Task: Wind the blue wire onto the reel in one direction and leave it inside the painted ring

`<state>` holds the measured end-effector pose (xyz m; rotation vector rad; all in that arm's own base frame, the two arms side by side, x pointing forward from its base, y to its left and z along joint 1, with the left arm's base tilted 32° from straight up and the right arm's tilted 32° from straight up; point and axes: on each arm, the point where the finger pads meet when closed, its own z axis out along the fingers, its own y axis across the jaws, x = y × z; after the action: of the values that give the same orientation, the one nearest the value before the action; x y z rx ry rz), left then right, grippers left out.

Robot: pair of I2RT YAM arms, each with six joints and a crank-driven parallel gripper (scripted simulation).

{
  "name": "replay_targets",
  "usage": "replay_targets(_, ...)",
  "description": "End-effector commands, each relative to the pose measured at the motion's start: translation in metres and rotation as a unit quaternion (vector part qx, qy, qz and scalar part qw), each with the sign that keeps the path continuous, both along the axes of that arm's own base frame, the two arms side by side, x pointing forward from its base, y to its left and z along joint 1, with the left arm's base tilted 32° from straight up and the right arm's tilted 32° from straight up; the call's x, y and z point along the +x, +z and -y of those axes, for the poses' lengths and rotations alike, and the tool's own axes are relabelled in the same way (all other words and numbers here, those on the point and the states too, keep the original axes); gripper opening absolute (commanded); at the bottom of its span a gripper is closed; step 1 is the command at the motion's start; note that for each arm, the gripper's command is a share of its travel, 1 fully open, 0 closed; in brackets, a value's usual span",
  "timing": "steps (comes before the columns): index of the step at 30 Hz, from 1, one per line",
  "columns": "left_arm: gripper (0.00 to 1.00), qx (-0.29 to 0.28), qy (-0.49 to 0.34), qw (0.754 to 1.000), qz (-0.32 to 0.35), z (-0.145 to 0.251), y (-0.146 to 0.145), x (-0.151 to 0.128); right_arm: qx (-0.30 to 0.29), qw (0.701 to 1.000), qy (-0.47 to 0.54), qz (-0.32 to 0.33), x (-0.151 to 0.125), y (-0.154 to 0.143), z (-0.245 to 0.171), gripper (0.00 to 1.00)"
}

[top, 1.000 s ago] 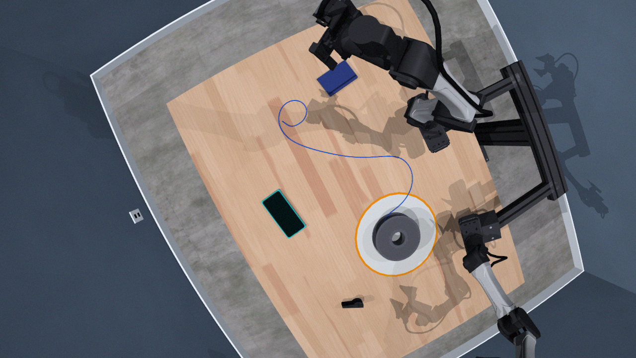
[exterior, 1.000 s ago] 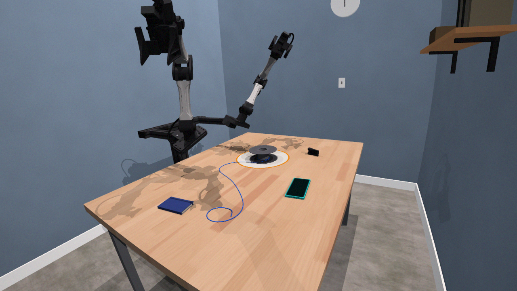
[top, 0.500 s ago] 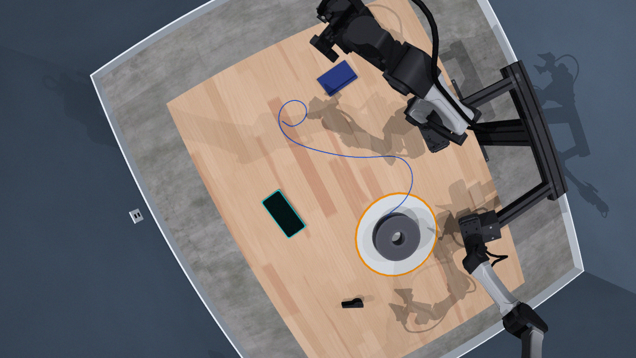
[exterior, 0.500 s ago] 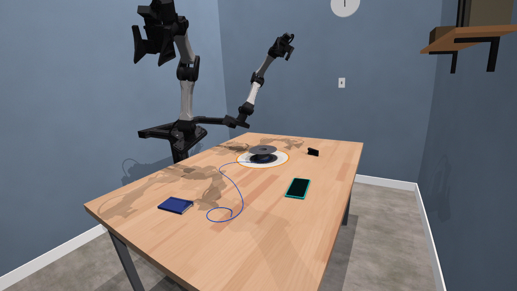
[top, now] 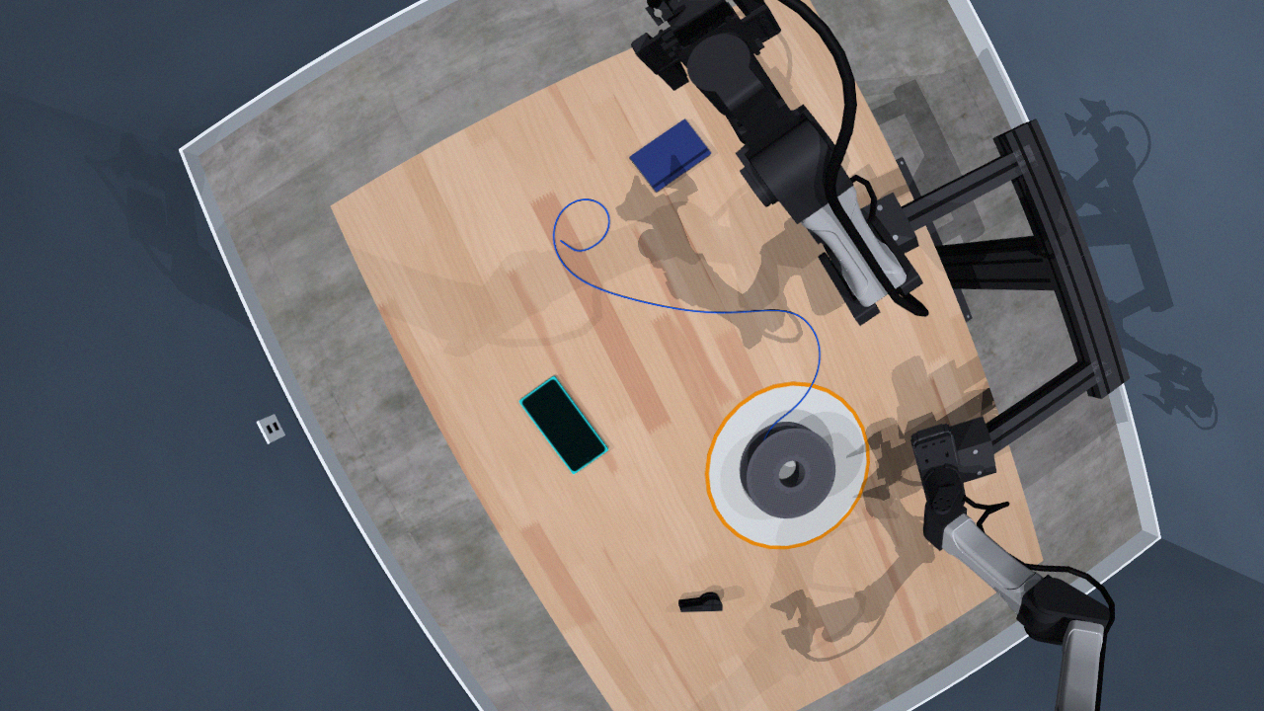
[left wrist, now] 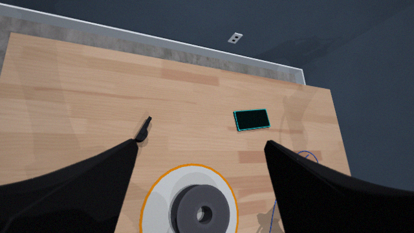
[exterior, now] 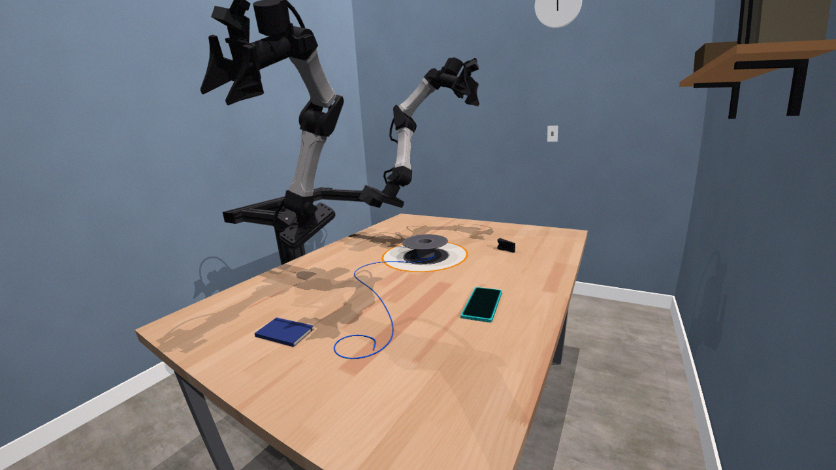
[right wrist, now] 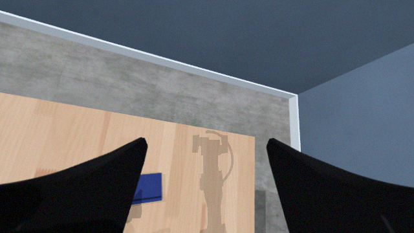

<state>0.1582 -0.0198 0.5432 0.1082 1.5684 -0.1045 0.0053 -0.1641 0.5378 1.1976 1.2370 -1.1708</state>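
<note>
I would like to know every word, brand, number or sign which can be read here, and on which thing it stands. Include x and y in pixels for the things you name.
No text can be read in any view.
Phone (top: 564, 425) (exterior: 482, 303) (left wrist: 251, 120): dark screen, no writing visible.
Notebook (top: 670, 154) (exterior: 284, 331) (right wrist: 150, 186): plain blue cover.
Reel (top: 766, 491) (exterior: 413, 240) (left wrist: 188, 210): no label visible.
Clock (exterior: 558, 16): cut off by the picture edge, no numbers visible.
</note>
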Motion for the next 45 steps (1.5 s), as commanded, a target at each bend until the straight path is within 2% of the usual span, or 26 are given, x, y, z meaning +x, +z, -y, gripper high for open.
replay_targets(1, 1.0, -0.001, 0.042, 0.999, 0.0, -0.012, 0.001, 0.001, -0.009, 1.0, -0.023, -0.002, -0.007, 0.006, -0.004, 1.0)
replay_targets(15, 1.0, -0.001, 0.068, 0.998, 0.0, -0.02, 0.001, 0.005, -0.009, 0.999, -0.04, -0.002, -0.012, 0.006, -0.001, 1.0)
replay_targets(18, 1.0, -0.001, 0.068, 0.998, 0.0, -0.02, -0.001, 0.015, -0.009, 0.999, -0.04, -0.002, -0.013, 0.005, 0.009, 1.0)
replay_targets(23, 1.0, -0.001, 0.068, 0.998, 0.0, -0.02, -0.008, 0.047, -0.009, 0.999, -0.04, -0.002, -0.014, -0.003, 0.041, 1.0)
replay_targets(30, 1.0, -0.001, 0.068, 0.998, 0.0, -0.02, -0.039, 0.117, -0.009, 0.999, -0.04, -0.002, -0.017, -0.034, 0.11, 1.0)
replay_targets(32, 1.0, -0.001, 0.068, 0.998, 0.0, -0.02, -0.039, 0.117, -0.009, 0.999, -0.04, -0.002, -0.017, -0.034, 0.11, 1.0)
replay_targets(39, 1.0, -0.001, 0.068, 0.998, 0.0, -0.02, -0.098, 0.181, -0.009, 0.999, -0.04, -0.002, -0.02, -0.093, 0.175, 1.0)
replay_targets(45, 1.0, -0.001, 0.068, 0.998, 0.0, -0.02, -0.148, 0.212, -0.009, 0.999, -0.04, -0.002, -0.022, -0.143, 0.205, 1.0)
